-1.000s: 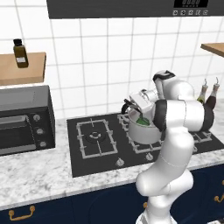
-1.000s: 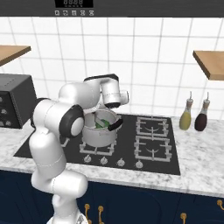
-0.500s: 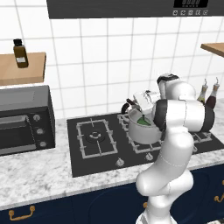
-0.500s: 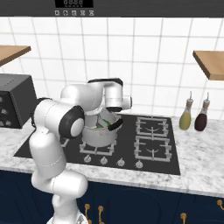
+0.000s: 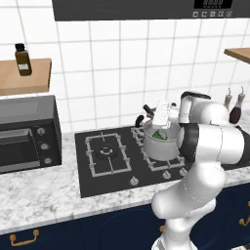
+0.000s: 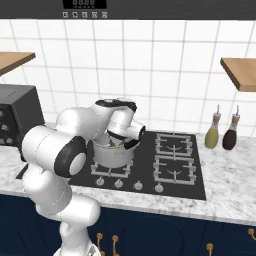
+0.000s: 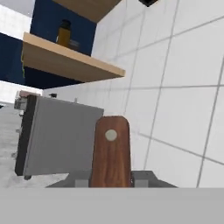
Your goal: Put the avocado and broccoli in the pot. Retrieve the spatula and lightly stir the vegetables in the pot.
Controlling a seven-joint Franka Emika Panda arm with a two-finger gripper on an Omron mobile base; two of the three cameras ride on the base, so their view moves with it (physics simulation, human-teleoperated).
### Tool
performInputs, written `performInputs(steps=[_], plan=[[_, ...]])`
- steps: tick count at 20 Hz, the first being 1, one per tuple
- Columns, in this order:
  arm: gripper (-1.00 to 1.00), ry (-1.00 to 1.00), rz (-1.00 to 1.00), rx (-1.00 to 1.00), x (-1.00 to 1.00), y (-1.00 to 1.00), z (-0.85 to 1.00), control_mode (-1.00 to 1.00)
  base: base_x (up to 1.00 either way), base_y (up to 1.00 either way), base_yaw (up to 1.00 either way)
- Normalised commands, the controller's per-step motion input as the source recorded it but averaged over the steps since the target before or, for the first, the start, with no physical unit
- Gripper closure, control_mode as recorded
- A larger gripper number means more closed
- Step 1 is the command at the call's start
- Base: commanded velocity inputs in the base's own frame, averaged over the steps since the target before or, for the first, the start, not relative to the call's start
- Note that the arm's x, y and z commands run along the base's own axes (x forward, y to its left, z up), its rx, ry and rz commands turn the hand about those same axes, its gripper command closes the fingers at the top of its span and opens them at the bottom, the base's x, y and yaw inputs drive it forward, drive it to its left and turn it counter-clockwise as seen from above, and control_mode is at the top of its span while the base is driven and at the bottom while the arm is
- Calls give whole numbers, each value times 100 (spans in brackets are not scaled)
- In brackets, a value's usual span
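The steel pot (image 5: 160, 147) stands on the middle burner of the hob, with green vegetables (image 5: 159, 134) lying inside it. I cannot tell the avocado from the broccoli among them. My gripper (image 5: 157, 122) hangs over the pot's mouth, shut on the spatula (image 5: 147, 109), whose dark handle end sticks up to the left. In the hand view the brown handle (image 7: 110, 151) rises between the grey finger pads (image 7: 82, 180). The blade is hidden. From the right side the pot (image 6: 112, 155) sits partly behind my wrist.
A black toaster oven (image 5: 24, 134) stands on the counter left of the hob (image 5: 105, 154). Two bottles (image 6: 222, 132) stand at the hob's right end. Wooden shelves (image 5: 24, 75) hang on the tiled wall, one holding a brown bottle (image 5: 22, 59).
The hand has shifted a little to the right and lower over the pot, still gripping the spatula. The pot and vegetables stay in place.
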Motion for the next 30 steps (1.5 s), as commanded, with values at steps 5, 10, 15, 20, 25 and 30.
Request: performInputs(steps=[5,10,15,20,25,30], plan=[[100,0,-64,29,-15,8,22,-100,0,0,0],[100,0,-68,18,-4,0,4,-100,0,0,0],[100,8,-70,9,12,-22,-31,-100,0,0,0],[100,1,-55,0,45,-46,-65,-100,0,0,0],[100,-9,-33,-1,1,5,-77,-100,0,0,0],[100,-22,-15,0,42,76,-4,-100,0,0,0]])
